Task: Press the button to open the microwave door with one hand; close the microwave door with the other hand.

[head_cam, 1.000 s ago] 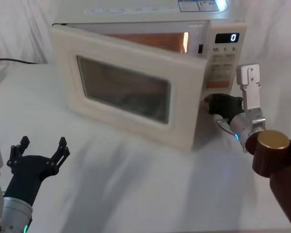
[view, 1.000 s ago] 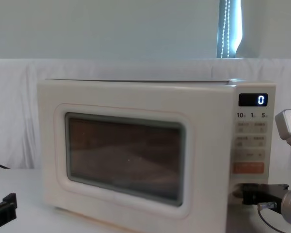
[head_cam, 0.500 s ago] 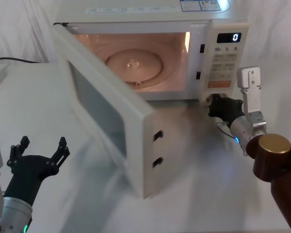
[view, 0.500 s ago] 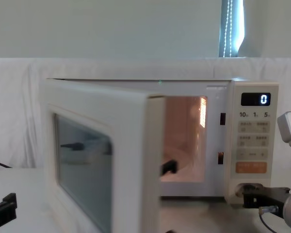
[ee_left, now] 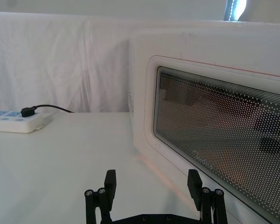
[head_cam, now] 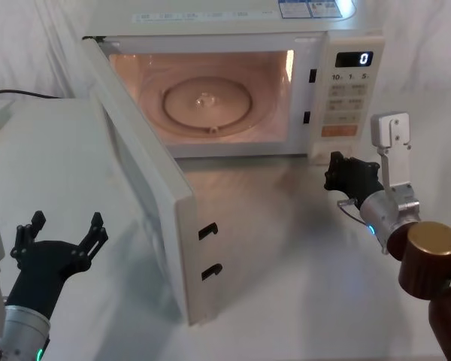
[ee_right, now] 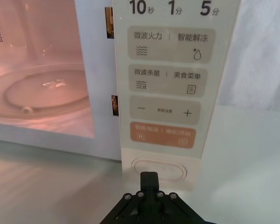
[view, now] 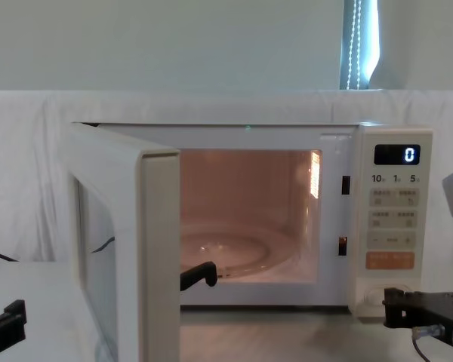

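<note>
I hold the left gripper low at the near left of the table, prongs spread and grasping nothing, facing the outer glass of the microwave door. The door stands swung wide toward me on its left hinge, its free edge with 2 latch hooks nearest the camera. Risk 1: if I push close to the hinge or drive in too fast, the prongs may skid along the window, or the whole microwave may slide back on the cloth without latching. Further right, the lit cavity and turntable are exposed. The right gripper sits clenched, prongs together and gripping nothing, just in front of the button at the foot of the keypad panel, not touching it as far as I can tell. Risk 2: any forward drift presses the button again as the door closes, releasing the latch.
</note>
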